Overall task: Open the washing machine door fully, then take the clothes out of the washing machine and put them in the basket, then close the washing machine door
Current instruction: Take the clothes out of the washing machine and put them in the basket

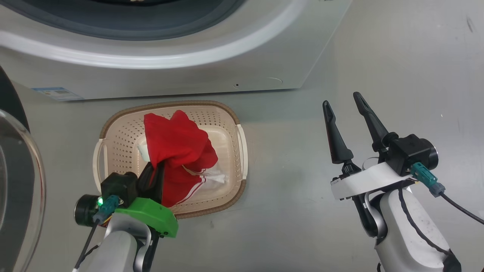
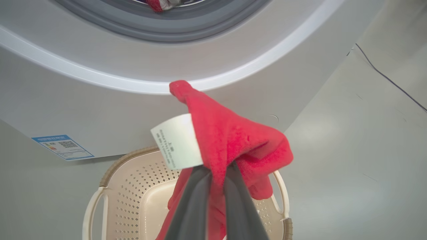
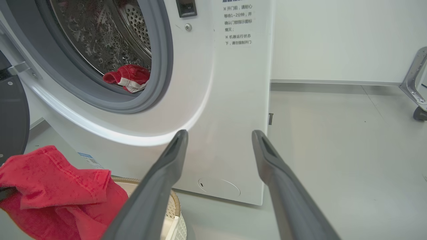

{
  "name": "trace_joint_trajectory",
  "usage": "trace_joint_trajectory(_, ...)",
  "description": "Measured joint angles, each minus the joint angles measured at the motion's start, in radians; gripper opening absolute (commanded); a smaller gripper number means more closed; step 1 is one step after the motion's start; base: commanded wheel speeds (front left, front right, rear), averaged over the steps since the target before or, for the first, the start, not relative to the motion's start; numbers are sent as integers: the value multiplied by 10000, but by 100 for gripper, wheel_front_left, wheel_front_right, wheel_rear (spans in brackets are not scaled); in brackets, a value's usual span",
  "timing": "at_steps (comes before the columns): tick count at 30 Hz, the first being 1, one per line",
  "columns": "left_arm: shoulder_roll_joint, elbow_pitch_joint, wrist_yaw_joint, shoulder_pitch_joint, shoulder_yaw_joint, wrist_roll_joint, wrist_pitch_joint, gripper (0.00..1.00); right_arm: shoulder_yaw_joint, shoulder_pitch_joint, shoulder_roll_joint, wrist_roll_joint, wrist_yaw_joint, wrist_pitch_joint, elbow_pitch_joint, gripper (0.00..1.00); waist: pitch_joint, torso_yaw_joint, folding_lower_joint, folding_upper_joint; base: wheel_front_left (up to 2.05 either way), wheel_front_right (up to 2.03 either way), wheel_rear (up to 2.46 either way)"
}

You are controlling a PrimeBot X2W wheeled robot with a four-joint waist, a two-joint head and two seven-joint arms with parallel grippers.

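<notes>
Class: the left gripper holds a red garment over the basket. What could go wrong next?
The red garment is bunched around the shut left gripper, so it may cling on release and drag out of the basket. A second garment lies in the drum; closing the door early would leave it behind.

Right gripper (image 3: 220, 133) spread wide, empty; clothes (image 3: 128, 77) in washing machine (image 3: 227, 100); red garment (image 3: 56, 186) by basket (image 3: 175, 204)

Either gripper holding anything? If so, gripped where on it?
Left gripper: jaws shut on a red garment, pinching a bunched fold near its white label, over the basket. Right gripper: jaws open, nothing held.
</notes>
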Motion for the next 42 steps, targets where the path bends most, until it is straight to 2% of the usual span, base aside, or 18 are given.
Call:
trace_joint_trajectory(6,2,1097,-2,-209,25,-138,593,0,236,-54,0,194,0,0,-140,100,233,-345,0,0,0,0,0)
trace_joint_trajectory(21,222,3779,-100,-2269,-115,-128,2872,0,692,-579,0,819,-29,0,-479,100,1178,-1494,0,0,0,0,0)
trace_joint_trajectory(34,324,5563,-359,-3268,257,-746,4366,0,869,-917,6,1133,-284,0,-594,100,1923,-2406,0,0,0,0,0)
trace_joint_trajectory(42,305,6125,-391,-3625,385,-884,4539,0,859,-969,12,1133,-366,0,-596,100,2064,-2553,0,0,0,0,0)
